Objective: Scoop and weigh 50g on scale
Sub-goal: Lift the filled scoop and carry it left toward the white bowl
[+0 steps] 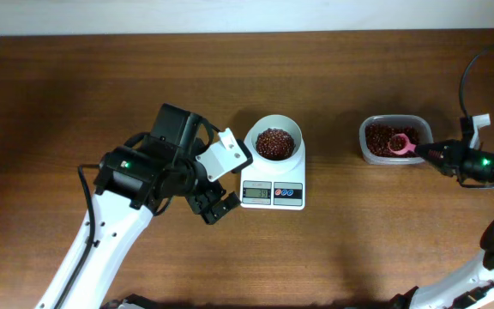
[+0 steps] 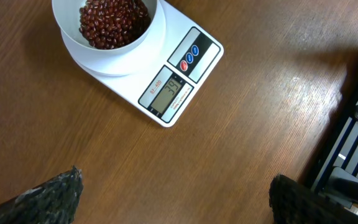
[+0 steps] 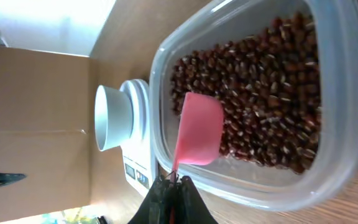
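R claw [image 3: 174, 185] clamped on scoop [image 3: 199, 129] handle, thin end; cup just ahead of it, in tub [image 3: 347, 93], on the beans [image 3: 272, 74]. L claw [image 2: 174, 208] wide open, empty; scale [image 2: 178, 81] ahead of it, apart, bowl [image 2: 67, 31] on top w/ beans. Scoop prob. light, stiff plastic; end grip gives reach but wobble. Beans loose, roll off easy, so keep level. Scale light, may slide if nudged; don't touch.

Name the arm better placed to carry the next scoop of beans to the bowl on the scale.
Right. The right end effector is shut on the pink plastic scoop inside the clear plastic tub of red beans. The left end effector is open and empty beside the white digital scale.
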{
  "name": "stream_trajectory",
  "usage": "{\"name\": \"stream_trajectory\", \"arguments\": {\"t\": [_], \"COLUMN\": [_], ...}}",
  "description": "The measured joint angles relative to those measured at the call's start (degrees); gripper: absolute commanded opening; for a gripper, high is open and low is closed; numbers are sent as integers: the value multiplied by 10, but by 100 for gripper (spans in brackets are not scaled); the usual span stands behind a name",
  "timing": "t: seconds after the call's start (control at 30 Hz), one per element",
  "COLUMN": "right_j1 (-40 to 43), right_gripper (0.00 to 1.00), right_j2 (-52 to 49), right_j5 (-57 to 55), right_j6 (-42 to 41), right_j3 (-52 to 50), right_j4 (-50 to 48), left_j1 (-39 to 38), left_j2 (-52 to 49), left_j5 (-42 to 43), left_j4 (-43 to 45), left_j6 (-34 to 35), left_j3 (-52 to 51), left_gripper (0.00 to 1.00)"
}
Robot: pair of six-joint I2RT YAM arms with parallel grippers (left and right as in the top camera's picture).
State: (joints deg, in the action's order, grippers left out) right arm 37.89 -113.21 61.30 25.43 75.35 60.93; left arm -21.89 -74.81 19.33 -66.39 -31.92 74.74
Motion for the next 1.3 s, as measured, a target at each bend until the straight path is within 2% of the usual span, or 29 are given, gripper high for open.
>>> {"name": "stream_trajectory", "arguments": {"t": [0.13,0.17,0.23,0.4,0.83,1.3], "right_j1": [0,0,0,0,-4,-235], "right_gripper": [4,4,4,4,4,4], "right_j2": [0,0,0,0,0,0], "right_j5": [40,38,-19,-7,147,190], "right_j6": [22,13,-61,-75,-77,-86], "right_j3": [0,-1,-2,-3,-3,-3], "right_j4": [5,-12,-47,-44,-38,-50], "left_j1": [0,0,0,0,0,0], "left_j2": [0,0,0,0,0,0], "left_j5": [0,0,0,0,0,0], "left_j4": [0,0,0,0,0,0], "left_j6": [0,0,0,0,0,0], "left_j3": [0,0,0,0,0,0], "left_gripper": [99,99,99,99,99,99]}}
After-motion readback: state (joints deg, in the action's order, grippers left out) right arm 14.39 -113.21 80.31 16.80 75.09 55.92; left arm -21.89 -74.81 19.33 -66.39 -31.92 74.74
